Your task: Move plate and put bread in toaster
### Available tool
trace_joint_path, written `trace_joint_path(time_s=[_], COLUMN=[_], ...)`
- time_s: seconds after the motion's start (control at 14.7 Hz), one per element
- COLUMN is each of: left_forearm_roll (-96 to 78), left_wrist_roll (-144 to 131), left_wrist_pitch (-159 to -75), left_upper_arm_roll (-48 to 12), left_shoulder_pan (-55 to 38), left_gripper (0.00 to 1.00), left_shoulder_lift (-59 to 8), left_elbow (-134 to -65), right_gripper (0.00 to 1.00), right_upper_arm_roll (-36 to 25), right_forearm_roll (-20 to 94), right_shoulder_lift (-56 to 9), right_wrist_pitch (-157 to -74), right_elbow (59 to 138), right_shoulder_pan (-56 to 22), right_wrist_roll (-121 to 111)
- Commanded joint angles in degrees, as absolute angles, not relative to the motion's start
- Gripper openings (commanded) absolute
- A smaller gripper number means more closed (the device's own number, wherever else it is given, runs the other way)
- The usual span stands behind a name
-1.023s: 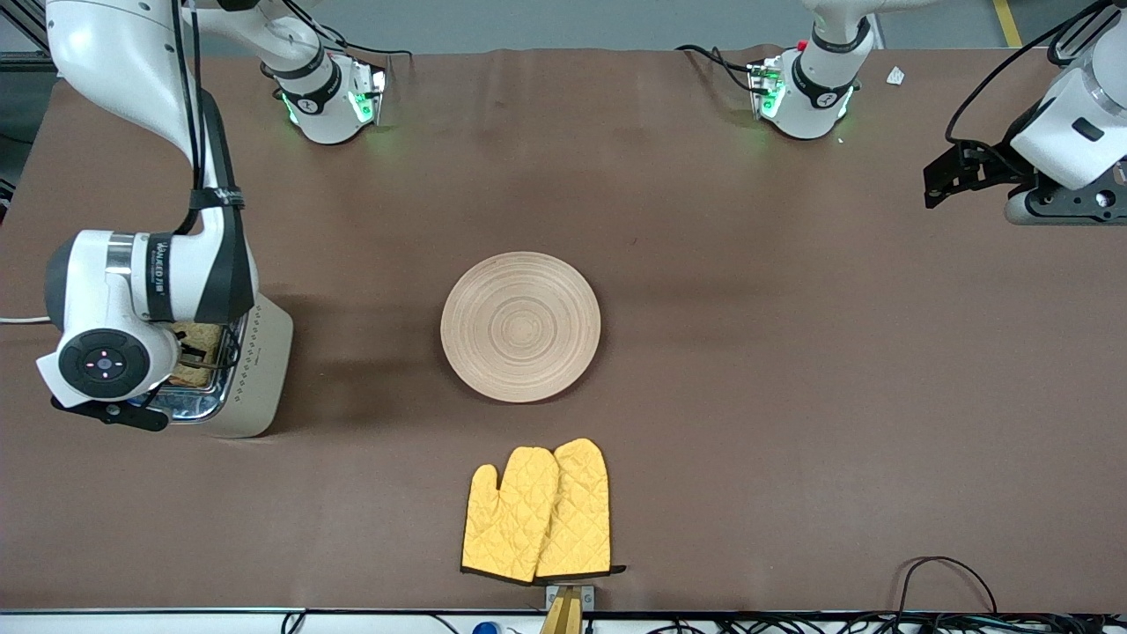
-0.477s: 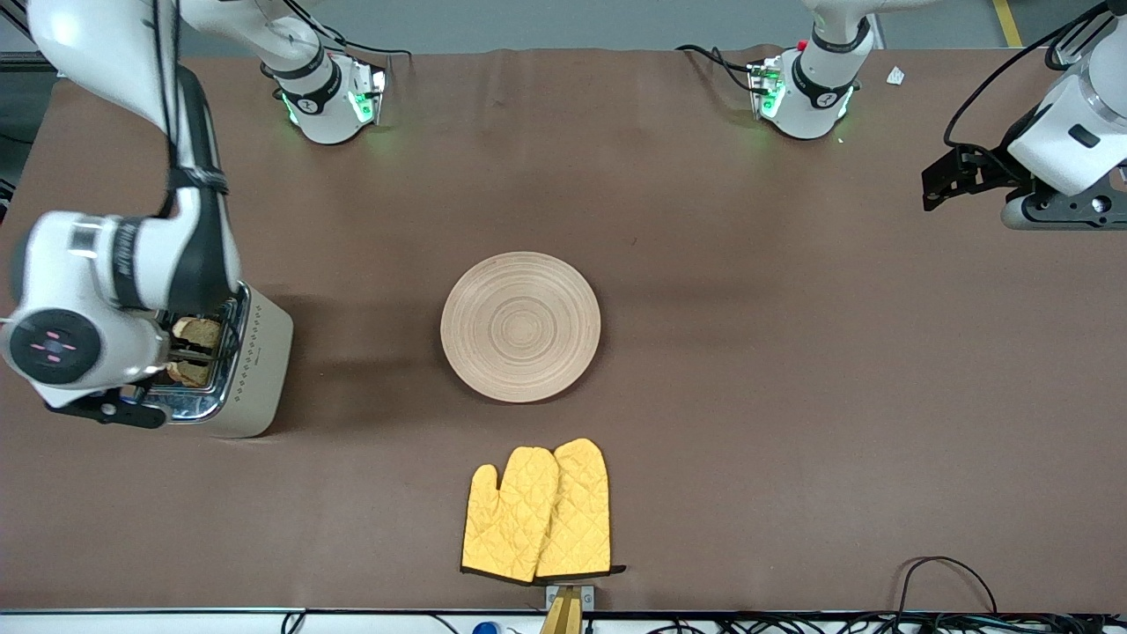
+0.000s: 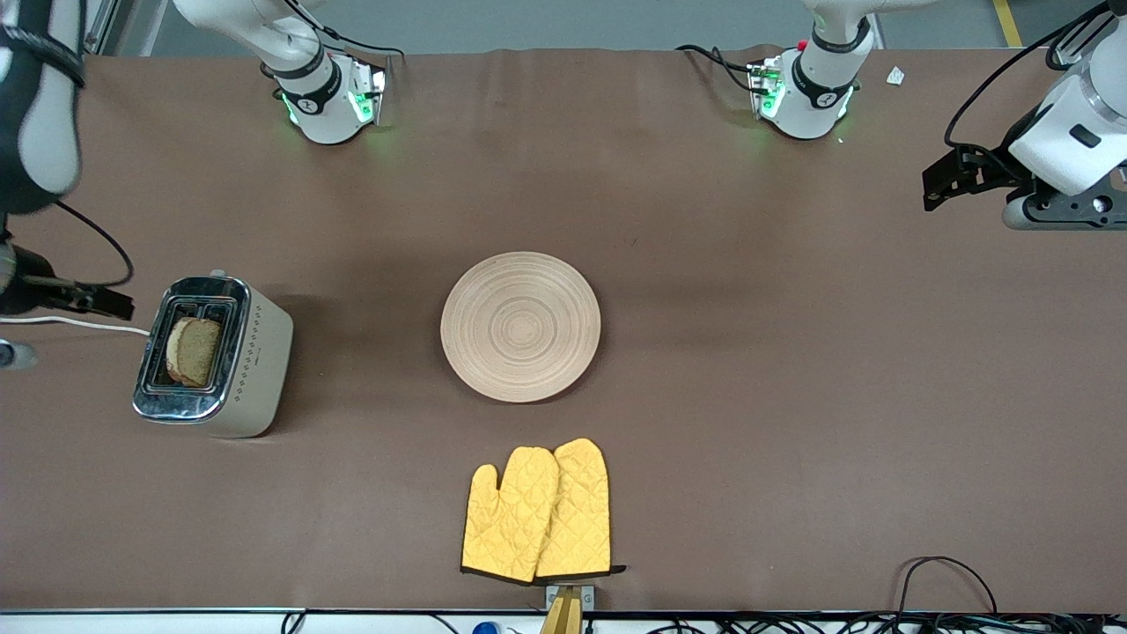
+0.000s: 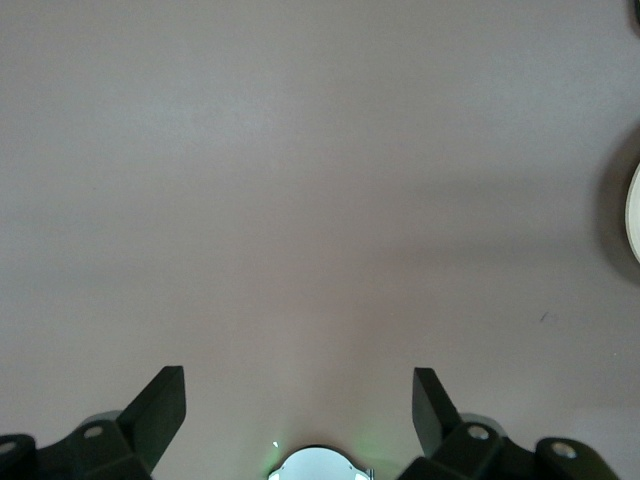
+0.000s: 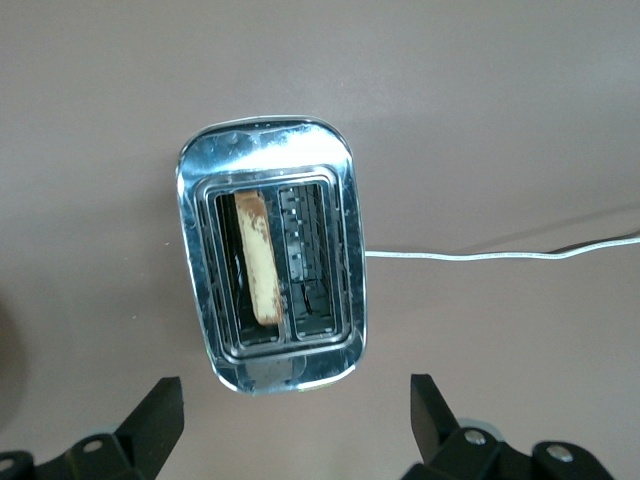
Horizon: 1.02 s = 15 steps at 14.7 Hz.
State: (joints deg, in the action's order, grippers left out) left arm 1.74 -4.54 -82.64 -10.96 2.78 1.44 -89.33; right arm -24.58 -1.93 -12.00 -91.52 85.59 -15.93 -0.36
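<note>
The cream toaster (image 3: pixel 251 370) with a chrome top stands at the right arm's end of the table. The slice of brown bread (image 3: pixel 194 350) stands upright in one of its slots and shows edge-on in the right wrist view (image 5: pixel 257 258); the other slot is empty. The wooden plate (image 3: pixel 519 326) lies at the table's middle, with nothing on it. My right gripper (image 5: pixel 295 400) is open and empty, high over the toaster (image 5: pixel 270 200). My left gripper (image 3: pixel 946 176) waits open and empty (image 4: pixel 297 372) over bare table at the left arm's end.
A pair of yellow oven mitts (image 3: pixel 537 512) lies nearer the front camera than the plate. The toaster's white cord (image 3: pixel 79 322) runs off toward the table's edge. The plate's rim (image 4: pixel 634 215) shows at the edge of the left wrist view.
My right arm has pulled up and away from the toaster toward the table's edge, leaving the bread in the slot. The left arm has barely moved.
</note>
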Motion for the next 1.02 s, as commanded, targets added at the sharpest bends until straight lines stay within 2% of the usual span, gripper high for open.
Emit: trace_joint_path(time_s=[0.0,0.27,0.55,0.95], left_forearm_roll=[1.1,1.2,1.2,1.2], left_wrist_roll=[-4.7,-4.9,-4.9,-4.9], left_wrist_pitch=[-81.8,-81.7,-81.7,-81.8], left_upper_arm_roll=[-10.6,-10.6,-10.7,-10.6], left_shoulder_pan=[2.6,2.6,2.7,2.9], left_gripper=[1.0,1.0,1.0,1.0], left_shoulder_lift=[2.1,2.6,2.5,2.5], left_elbow=[-89.1,-89.2,-89.2,-89.1], right_gripper=[1.0,1.0,1.0,1.0], right_upper_arm_roll=[-23.8,-23.5,-23.5,-23.5], right_forearm_roll=[-0.7,-0.7,-0.6,-0.4], right_shoulder_lift=[-3.4,2.7,2.3,2.1], right_wrist_pitch=[-91.4,-89.8,-85.4,-83.8], right_elbow=[91.8,94.7,91.9,87.5], right_shoulder_pan=[-16.1,-16.3,-16.3,-18.2], right_wrist_roll=[-2.2,-2.3,-2.2,-0.4])
